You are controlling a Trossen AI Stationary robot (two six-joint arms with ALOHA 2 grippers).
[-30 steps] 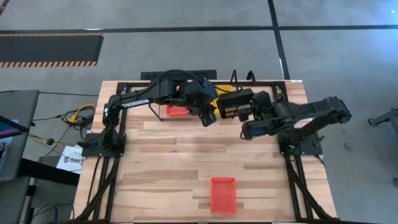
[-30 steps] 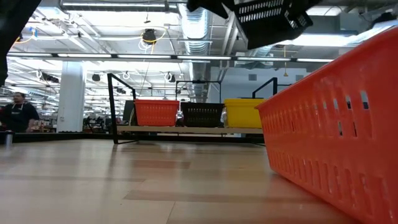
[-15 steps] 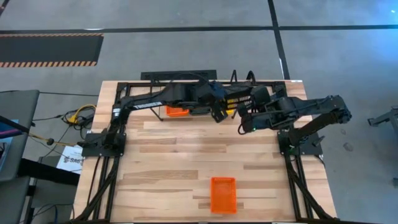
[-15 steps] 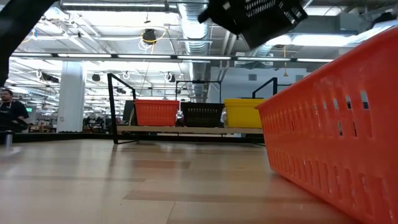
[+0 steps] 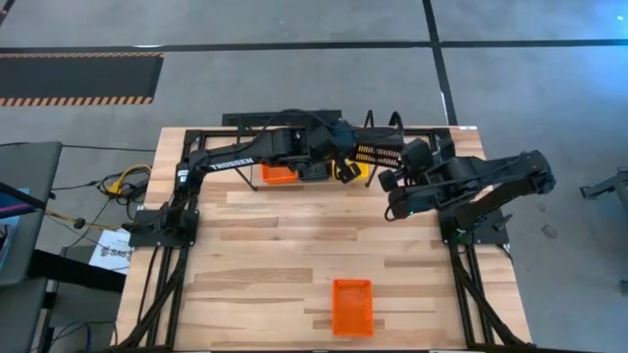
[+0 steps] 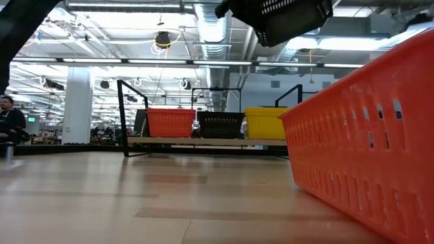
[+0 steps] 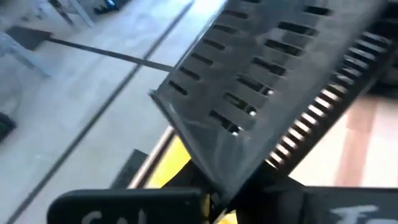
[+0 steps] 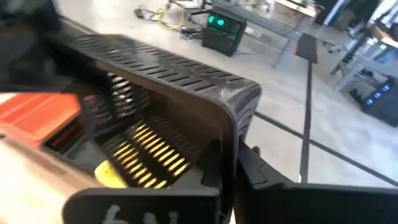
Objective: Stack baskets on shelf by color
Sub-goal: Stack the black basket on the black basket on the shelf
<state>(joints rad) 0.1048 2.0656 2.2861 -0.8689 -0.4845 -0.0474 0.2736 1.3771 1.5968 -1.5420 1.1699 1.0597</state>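
Observation:
A black basket hangs in the air above the shelf at the table's far edge and shows high in the low view. My left gripper is shut on its left end, my right gripper on its right end. On the shelf stand a red-orange basket, a black one and a yellow one, each on its base. Another red-orange basket rests on its base near the table's front edge. My left gripper pinches the black basket's perforated wall at a corner between its two fingers, coming from the table's left. The basket is lifted clear and sits tilted. My right gripper pinches the basket's wall at a rounded corner between its two fingers, coming from the table's right. The basket is clear of shelf and table.
The shelf's upright end loops rise at the far edge behind the held basket. A wide stretch of wooden tabletop lies between the shelf and the near red-orange basket. A person shows in the room beyond the table's left.
My left gripper has moved toward the table's right and far edge, reached the black basket's left end and shut on it. The basket, carried by my right gripper, has risen a little over the shelf.

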